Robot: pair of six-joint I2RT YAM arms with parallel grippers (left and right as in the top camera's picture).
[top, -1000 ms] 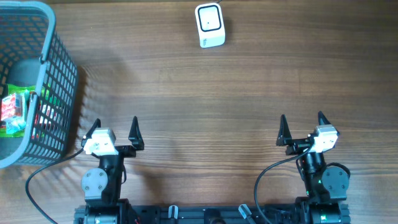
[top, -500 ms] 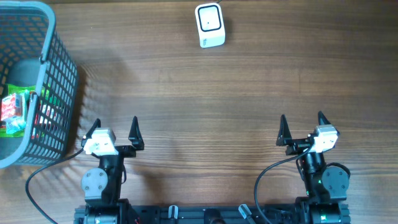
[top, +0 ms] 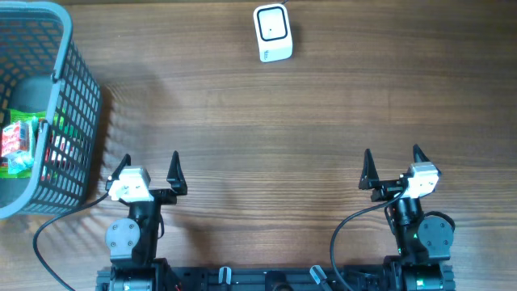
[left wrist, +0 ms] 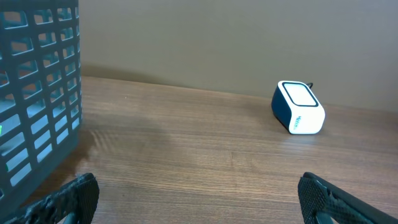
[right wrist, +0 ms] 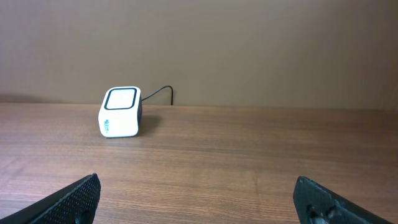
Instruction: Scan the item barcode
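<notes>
**1. My left pincer** [top: 150, 162]: released, jaws spread wide. It hangs over the near edge of the table [top: 258, 145], just beside the basket's near right corner. Its wrist view shows only the two dark fingertips [left wrist: 74, 198], at the bottom corners; the rest is cut off.

**2. My right pincer** [top: 392, 158]: released likewise, jaws wide, well apart from everything else on the table. Its own wrist view also gives only the fingertip ends.

**3. Basket** [top: 77, 105]: grey-blue mesh, far left. The frame's left edge cuts it off, so I cannot tell its full contents.

**4. Items** [top: 18, 145]: inside the basket, toward its left side. I see a red-and-white packet lying on something green, partly hidden by the mesh wall. I cannot make out a barcode. A dark rounded thing [top: 32, 93] lies behind them; I cannot tell what it is.

**5. Scanner** [top: 272, 32]: white box with a dark-rimmed window, at the far middle of the table, well apart from both pincers. Its cable [right wrist: 158, 92] shows best in the right wrist view, trailing behind it.
</notes>
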